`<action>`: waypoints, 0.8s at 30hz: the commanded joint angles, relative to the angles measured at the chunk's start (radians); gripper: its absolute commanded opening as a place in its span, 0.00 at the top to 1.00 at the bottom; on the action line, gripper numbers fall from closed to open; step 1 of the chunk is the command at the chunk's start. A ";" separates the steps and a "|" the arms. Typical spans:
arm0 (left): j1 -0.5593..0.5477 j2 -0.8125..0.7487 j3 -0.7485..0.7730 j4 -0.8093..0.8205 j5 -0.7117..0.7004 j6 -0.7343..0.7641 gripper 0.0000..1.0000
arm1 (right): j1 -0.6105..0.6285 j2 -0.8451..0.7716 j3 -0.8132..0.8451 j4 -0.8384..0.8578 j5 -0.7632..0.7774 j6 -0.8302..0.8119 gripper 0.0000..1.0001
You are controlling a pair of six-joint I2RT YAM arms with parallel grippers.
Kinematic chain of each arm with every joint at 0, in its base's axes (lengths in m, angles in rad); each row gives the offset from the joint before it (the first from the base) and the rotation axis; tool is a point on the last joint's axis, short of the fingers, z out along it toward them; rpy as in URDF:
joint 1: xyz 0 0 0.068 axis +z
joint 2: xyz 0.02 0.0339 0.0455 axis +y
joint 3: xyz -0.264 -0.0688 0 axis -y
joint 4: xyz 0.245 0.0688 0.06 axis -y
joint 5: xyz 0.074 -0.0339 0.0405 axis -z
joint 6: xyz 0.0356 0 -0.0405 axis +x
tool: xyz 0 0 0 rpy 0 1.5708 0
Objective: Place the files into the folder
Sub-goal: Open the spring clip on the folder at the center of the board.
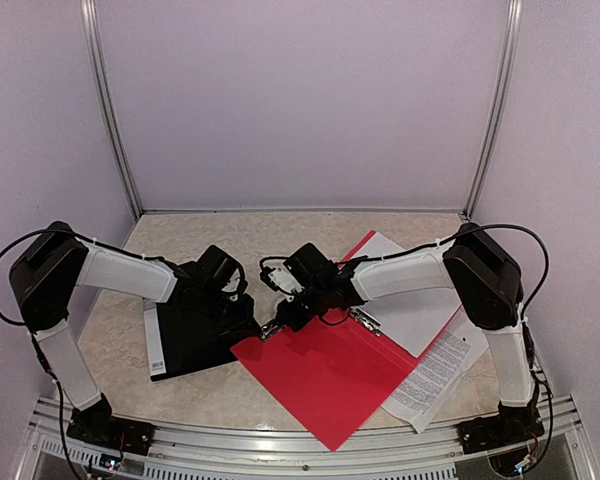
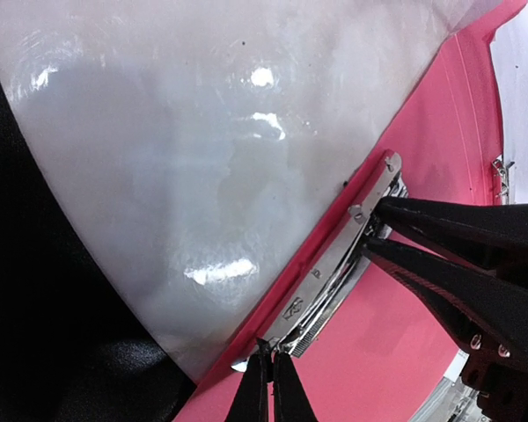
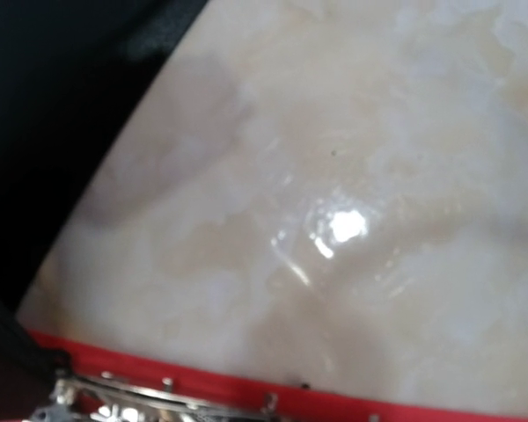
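Since the files are not yet in the folder, I judge the step in hand to be working the clip so that sheets can go under it.

Farthest left a black cover (image 1: 195,340) lies flat on the table (image 1: 280,235), just beside the red folder (image 1: 330,385), which is spread open. My left gripper (image 2: 269,387) has its fingers pressed together at the near end of the metal clip (image 2: 334,264); whether they nip anything I cannot tell. My right gripper (image 2: 376,230) comes in from the other side, its two fingers a narrow way apart with the clip's lever between them, pinching it as far as the left wrist view shows.

The files (image 1: 410,305) lie on the right along the folder's far edge, and a printed sheet (image 1: 435,380) pokes out by its lower right side. All of them are outside the clip.

To do this well I should keep my left tips bearing on the clip's end so that the folder cannot slide, grip the lever squarely and lift it straight up. A skewed pull could slip off the metal or drag the folder over the papers.
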State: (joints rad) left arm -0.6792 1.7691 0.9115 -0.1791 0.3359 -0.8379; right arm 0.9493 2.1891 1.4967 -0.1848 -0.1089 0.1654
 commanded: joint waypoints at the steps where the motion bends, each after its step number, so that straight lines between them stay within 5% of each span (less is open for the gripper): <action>1: 0.010 0.000 0.001 -0.011 -0.005 0.035 1.00 | 0.010 0.052 -0.069 -0.059 0.037 -0.011 0.91; 15: 0.004 0.011 0.013 0.035 0.072 0.002 1.00 | 0.015 0.073 -0.196 0.019 0.046 0.051 1.00; 24: 0.000 0.069 0.000 -0.108 -0.045 0.053 1.00 | 0.024 0.064 -0.238 0.051 0.042 0.076 1.00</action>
State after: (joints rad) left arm -0.6662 1.7870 0.9253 -0.1982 0.3393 -0.8219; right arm 0.9535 2.1590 1.3300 0.0742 -0.0990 0.2218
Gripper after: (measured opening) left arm 0.004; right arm 0.009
